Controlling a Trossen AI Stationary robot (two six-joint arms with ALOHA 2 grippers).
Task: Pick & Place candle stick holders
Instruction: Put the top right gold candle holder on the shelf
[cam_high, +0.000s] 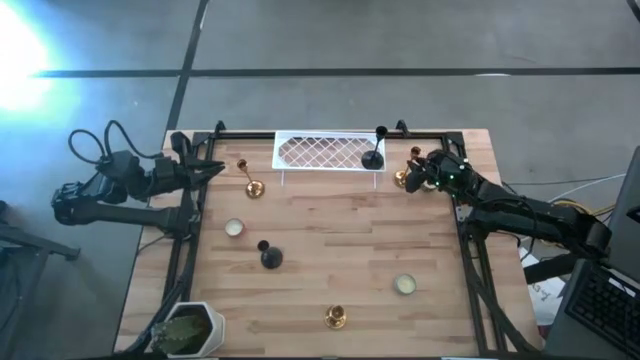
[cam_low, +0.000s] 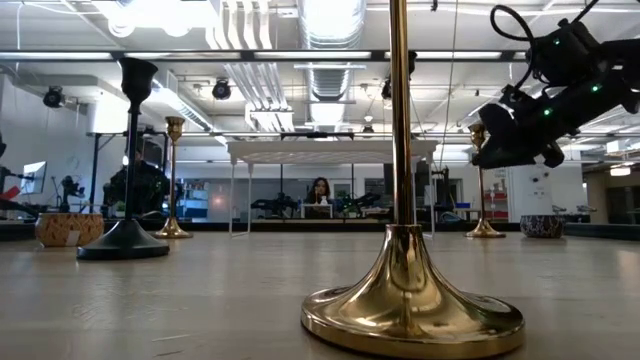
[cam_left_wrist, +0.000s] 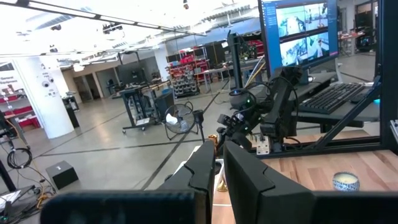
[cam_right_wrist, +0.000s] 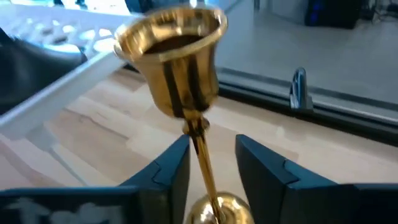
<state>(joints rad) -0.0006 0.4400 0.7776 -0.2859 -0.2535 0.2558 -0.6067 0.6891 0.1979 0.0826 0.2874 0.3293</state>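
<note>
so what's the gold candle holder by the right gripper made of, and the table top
Gold candle holder: looks like polished brass or gold-plated metal, since its cup and stem show bright mirror-like highlights; it could be plating. Table top: pale wood planks, butcher-block style, with visible grain and seams, matte finish.

On the bench (cam_high: 330, 250), the lattice tray (cam_high: 325, 152) sits at twelve o'clock, the potted plant (cam_high: 190, 328) at seven.

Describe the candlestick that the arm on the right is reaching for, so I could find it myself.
Start at the white lattice tray along the wooden table's far edge and move to its right end. Past the black candlestick standing there is a tall, slim, shiny gold candlestick with a round base. Unlike the other gold ones, its stem sits between the right gripper's dark fingers.
</note>
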